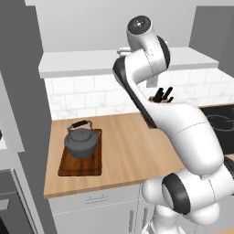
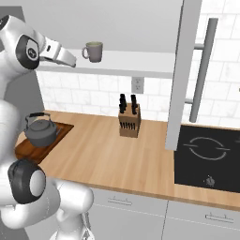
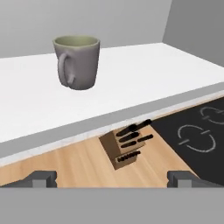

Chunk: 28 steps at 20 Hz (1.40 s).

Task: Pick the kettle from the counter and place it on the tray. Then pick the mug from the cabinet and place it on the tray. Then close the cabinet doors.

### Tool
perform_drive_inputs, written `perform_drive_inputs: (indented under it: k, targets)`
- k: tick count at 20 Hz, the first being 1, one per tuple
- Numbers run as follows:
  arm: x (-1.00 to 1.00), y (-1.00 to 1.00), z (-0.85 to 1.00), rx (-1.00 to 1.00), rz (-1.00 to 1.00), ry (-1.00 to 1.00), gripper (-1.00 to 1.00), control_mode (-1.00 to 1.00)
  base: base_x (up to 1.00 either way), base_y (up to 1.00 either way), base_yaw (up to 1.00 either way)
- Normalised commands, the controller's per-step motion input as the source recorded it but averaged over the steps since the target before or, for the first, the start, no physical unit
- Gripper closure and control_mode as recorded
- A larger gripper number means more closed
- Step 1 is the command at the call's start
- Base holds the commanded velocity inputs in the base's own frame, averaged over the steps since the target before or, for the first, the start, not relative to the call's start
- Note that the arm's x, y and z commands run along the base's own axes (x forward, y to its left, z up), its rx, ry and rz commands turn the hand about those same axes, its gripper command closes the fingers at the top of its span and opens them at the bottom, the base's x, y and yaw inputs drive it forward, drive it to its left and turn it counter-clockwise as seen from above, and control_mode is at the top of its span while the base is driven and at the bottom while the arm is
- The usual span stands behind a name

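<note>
Pincer point(image 3: 112, 177) tips show in the hand view as two small grey tips set far apart at the lower edge, wide and holding nothing. Beyond them in that view the mug point(image 3: 78, 62) stands upright on the white shelf point(image 3: 144, 83) of the cabinet, its handle turned to the left of the picture, well apart from the tips; below the shelf edge lie the wooden surface point(image 3: 65, 164), a knife block point(image 3: 124, 148) and the black hob point(image 3: 192, 135). From the left base view, the kettle point(image 1: 82, 139) sits upright on the tray point(image 1: 73, 167), which rests on the surface point(image 1: 128, 151) near its left end, and the white arm point(image 1: 155, 87) bends up toward the shelf point(image 1: 82, 64). From the right base view, the hand point(image 2: 58, 54) reaches level with the shelf point(image 2: 136, 63), just to the left of the mug point(image 2: 93, 51); the kettle point(image 2: 41, 130) is on the tray point(image 2: 58, 133) at the left, the knife block point(image 2: 129, 117) stands mid-surface by the wall, and one open cabinet door point(image 2: 180, 75) with its bar handle point(image 2: 204, 70) stands edge-on above the hob point(image 2: 208, 159).
</note>
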Motion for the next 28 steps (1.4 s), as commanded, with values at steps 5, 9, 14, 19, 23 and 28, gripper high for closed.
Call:
perform_drive_inputs:
  k: [5, 9, 14, 19, 23, 28]
  targets:
    - [0.24, -0.02, -0.02, 0.00, 0.00, 0.00, -1.00, -1.00, 0.00, 0.00, 0.00]
    - [0.26, -0.05, 0.00, 0.00, 0.00, 0.00, -1.00, -1.00, 0.00, 0.00, 0.00]
    - [0.38, -0.03, 0.00, 0.00, -0.06, 0.00, -1.00, -1.00, 0.00, 0.00, 0.00]
    - [0.41, 0.00, 0.00, 0.00, -0.11, 0.00, -1.00, -1.00, 0.00, 0.00, 0.00]
    - [0.32, 0.00, 0.00, 0.00, -0.10, 0.01, -1.00, -1.00, 0.00, 0.00, 0.00]
    - [0.32, 0.00, 0.00, 0.00, -0.08, 0.04, -1.00, -1.00, 0.00, 0.00, 0.00]
